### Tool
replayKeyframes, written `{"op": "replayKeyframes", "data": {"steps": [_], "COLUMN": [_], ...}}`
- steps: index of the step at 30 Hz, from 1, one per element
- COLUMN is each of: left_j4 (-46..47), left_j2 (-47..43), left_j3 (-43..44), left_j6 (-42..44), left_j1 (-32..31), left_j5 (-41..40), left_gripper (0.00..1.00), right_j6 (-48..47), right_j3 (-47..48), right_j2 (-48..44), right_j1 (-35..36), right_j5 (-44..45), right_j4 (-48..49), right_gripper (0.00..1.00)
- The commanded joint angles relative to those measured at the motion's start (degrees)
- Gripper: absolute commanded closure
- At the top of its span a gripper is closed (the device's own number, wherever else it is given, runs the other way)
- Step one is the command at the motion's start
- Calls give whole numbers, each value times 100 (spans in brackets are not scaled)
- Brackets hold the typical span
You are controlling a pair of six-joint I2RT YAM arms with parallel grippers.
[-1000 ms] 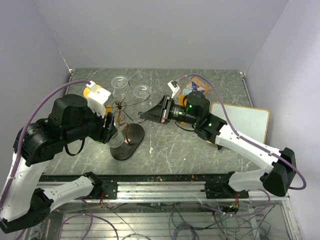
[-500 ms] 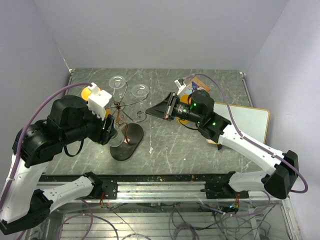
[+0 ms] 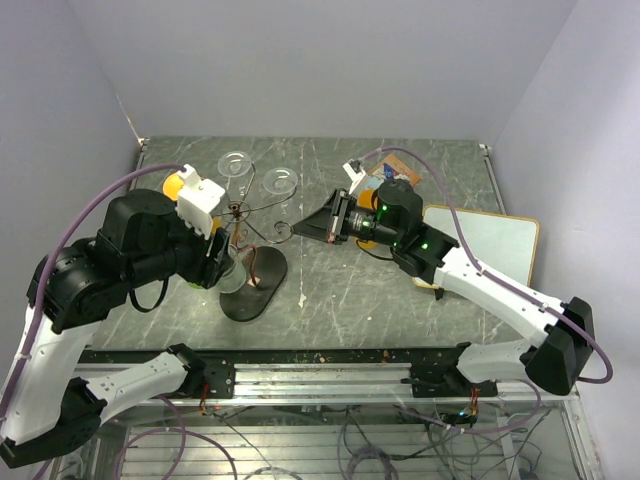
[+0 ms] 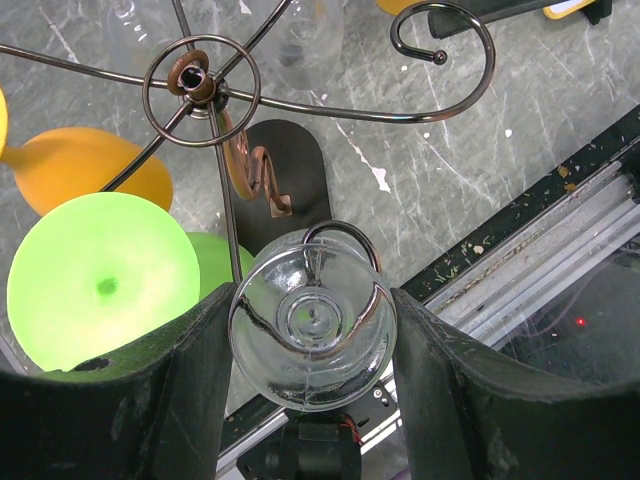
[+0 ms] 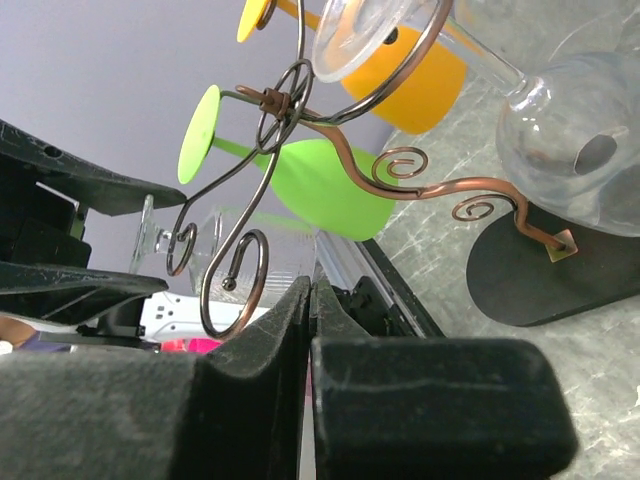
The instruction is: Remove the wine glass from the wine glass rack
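**At rack: glass gripped, not freed**

Left gripper [image 4: 310, 300] clasps the clear upside-down wine glass [image 4: 312, 345], jaws part-open around it. The glass hangs on the copper-brown wire scroll rack [image 4: 200, 78]. Right gripper [image 5: 308, 300] is pinched closed and empty beside the rack. Unhooking is left to do.

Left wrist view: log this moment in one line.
left gripper shut on wine glass | glass hangs on wine glass rack | right gripper shut, empty, beside rack
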Motion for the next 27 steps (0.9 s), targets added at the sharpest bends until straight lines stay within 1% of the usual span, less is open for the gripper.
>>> {"op": "replayKeyframes", "data": {"steps": [1,4,5,8,10,12,14,17,19,20,23,25,27], "left_j4": [346,417,486,539,475,401,350,329,315,318,382,370,295], "left_j2": [-104,-109,-124,-119,-79,-34,-23,-53,-72,-68,-91,-100,-73], "left_j3": [32,32,25,34,61,88,100,87,70,55,-30,-84,-78], "left_j6": [-6,-55,-97,-227,-277,-297,-276,-227,-149,-115,-33,-21,-51], "left_j1": [-16,-16,-13,-16,-15,-13,-15,-16,-16,-13,-13,-16,-15], "left_j5": [137,228,261,326,315,263,233,200,189,172,170,63,-69], "left_gripper": [93,93,93,93,93,93,93,93,93,93,93,93,93], "right_j6": [-625,-1486,-2196,-3834,-4793,-5551,-6192,-7274,-7686,-8173,-9216,-10096,-10521], "right_j3": [106,244,307,578,573,593,707,645,606,636,730,735,735], "right_j2": [-385,-464,-452,-436,-514,-563,-574,-630,-633,-594,-466,-433,-387], "right_j1": [-9,-8,-4,0,1,10,8,39,94,132,261,329,500], "right_j5": [32,-158,-196,-31,-119,-144,-355,-1114,-1467,-1683,-2024,-2299,-2167], "right_j4": [-21,-156,-270,-845,-853,-845,-859,-590,-432,-483,-670,-868,-874], "right_gripper": [92,71,65,55,47,44,44,44,39,38,39,42,43]}}
